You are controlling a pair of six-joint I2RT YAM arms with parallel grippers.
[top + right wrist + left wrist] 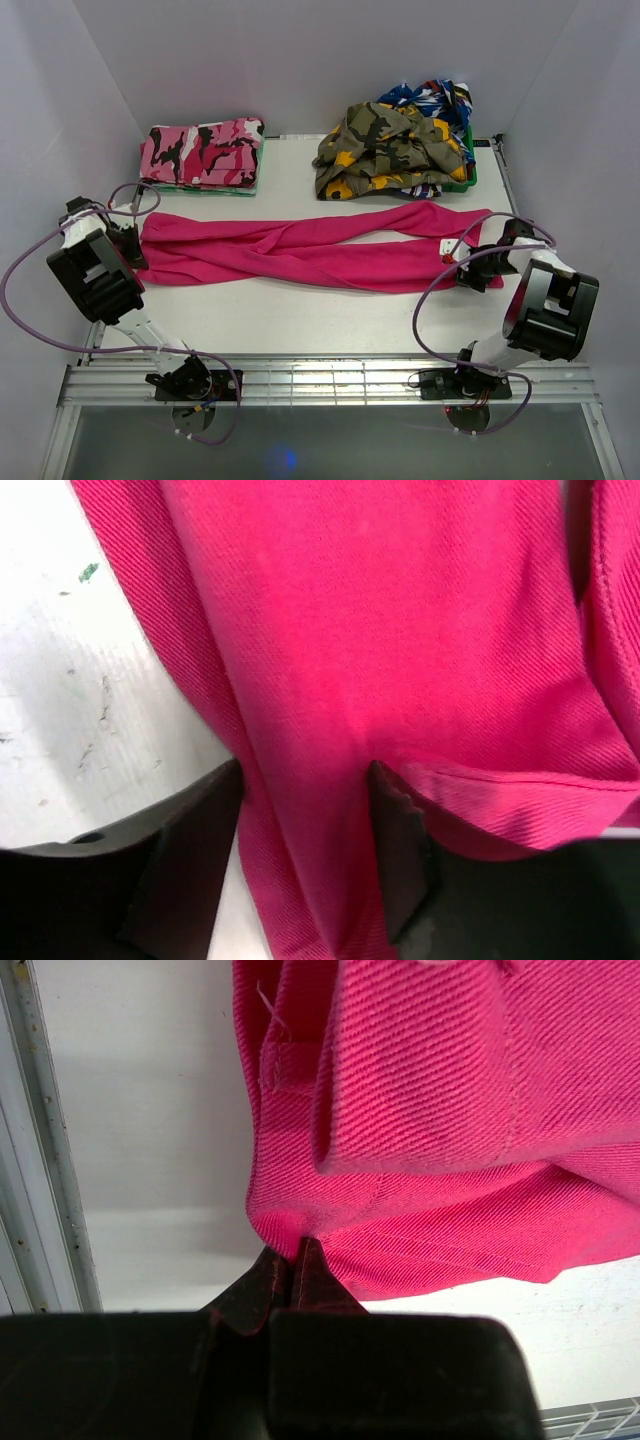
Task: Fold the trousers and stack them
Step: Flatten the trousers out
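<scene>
Left gripper [295,1258] first: clamped on an edge fold of the magenta trousers [300,250] at their left end. Right gripper [305,775]: fingers spread apart, astride a strip of the cloth at the other end (no squeeze visible). Lay stretched crosswise on the white table [300,315], legs loosely twisted, near the folded pink camouflage pair [200,155].

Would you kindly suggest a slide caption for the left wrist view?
Left fingers pinched shut on an edge of the trousers, with the white table beyond.
</scene>
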